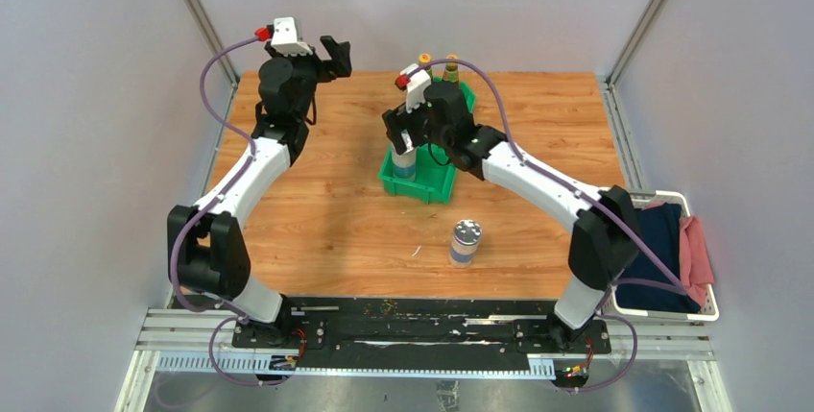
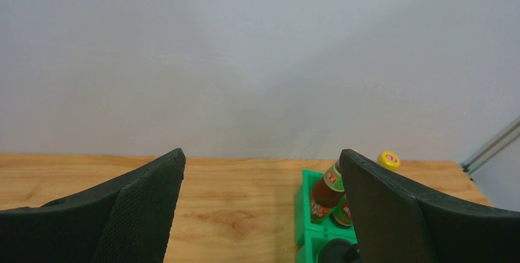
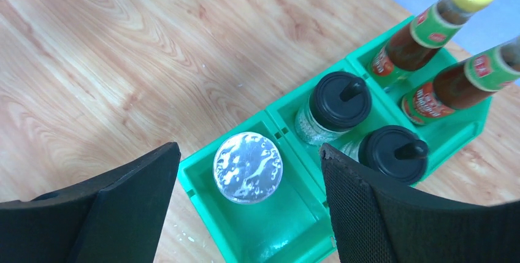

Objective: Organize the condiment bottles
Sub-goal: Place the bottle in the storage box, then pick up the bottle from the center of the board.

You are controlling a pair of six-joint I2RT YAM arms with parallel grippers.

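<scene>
The green bin stands mid-table. In the right wrist view its far compartment holds two brown sauce bottles with yellow caps. The middle one holds two black-capped shakers. The near one holds one silver-lidded jar beside free floor. My right gripper is open above that jar, fingers either side and apart from it. A second silver-lidded jar stands upright on the table in front of the bin. My left gripper is open and empty, raised at the far left; its wrist view shows the bin ahead.
A white basket with dark blue and pink cloths sits off the table's right edge. Metal frame posts rise at the back corners, with grey walls behind and beside the table.
</scene>
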